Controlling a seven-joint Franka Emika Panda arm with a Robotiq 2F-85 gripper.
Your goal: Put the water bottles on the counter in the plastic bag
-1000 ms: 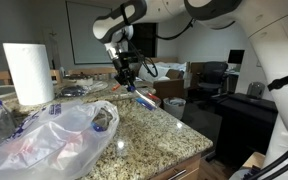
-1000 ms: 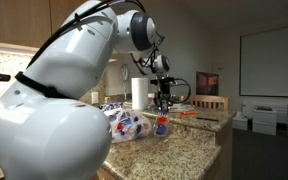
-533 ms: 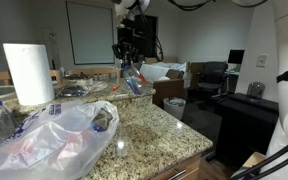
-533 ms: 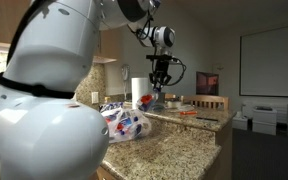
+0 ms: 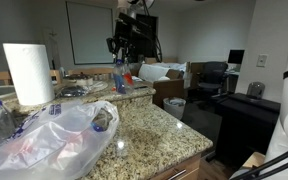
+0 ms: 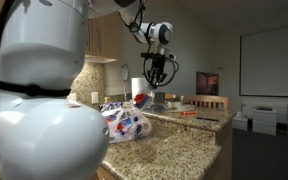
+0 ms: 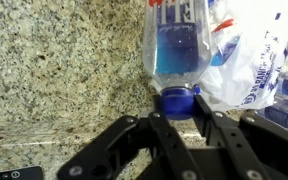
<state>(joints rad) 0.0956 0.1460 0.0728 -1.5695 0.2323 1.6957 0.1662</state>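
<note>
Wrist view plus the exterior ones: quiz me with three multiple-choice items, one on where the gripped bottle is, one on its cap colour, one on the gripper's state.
1. Where is the water bottle?
A) lying on the counter
B) held up off it
C) inside the plastic bag
2. Its cap is:
A) white
B) blue
C) green
3. The gripper is:
A) open and empty
B) out of view
C) shut on the water bottle
Answers: B, in an exterior view it hangs from the gripper; B, the wrist view shows blue; C, the gripper clamps the cap.
</note>
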